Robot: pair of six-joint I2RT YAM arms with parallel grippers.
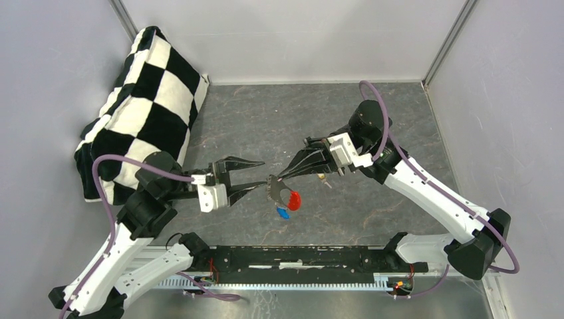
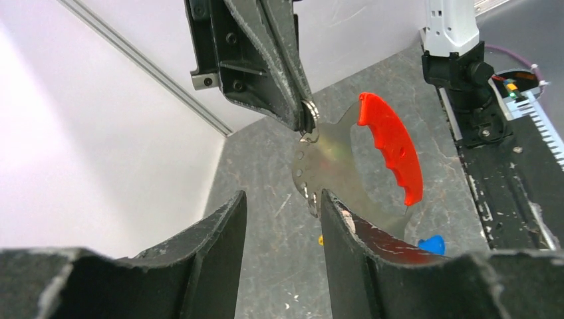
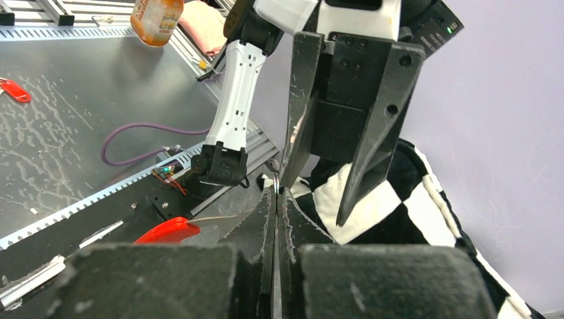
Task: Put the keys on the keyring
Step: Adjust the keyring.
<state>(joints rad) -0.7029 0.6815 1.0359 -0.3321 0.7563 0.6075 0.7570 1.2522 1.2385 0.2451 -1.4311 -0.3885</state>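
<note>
The left gripper (image 1: 263,175) has its fingers apart with nothing between them, and their tips are just short of the keyring (image 1: 293,199). The keyring, a silvery plate with a red crescent grip, hangs under the right gripper (image 1: 272,178), whose fingers are clamped together on its top. A blue-capped key (image 1: 282,213) shows just below those fingertips.

The bench (image 1: 372,119) looks like matt grey stone, mottled and faintly scratched. The left gripper (image 2: 282,199) and right gripper (image 3: 277,199) have matt black plastic fingers, grainy and scuffed pale along the edges. The keyring (image 2: 310,111) is bright polished metal wire. The thin plate (image 2: 326,166) on it is shiny sheet metal with a smooth, ribbed red plastic handle (image 2: 392,149). One key (image 2: 432,244) has a glossy blue plastic cap. The checked cushion (image 1: 146,93) is soft, napped cloth.
</note>
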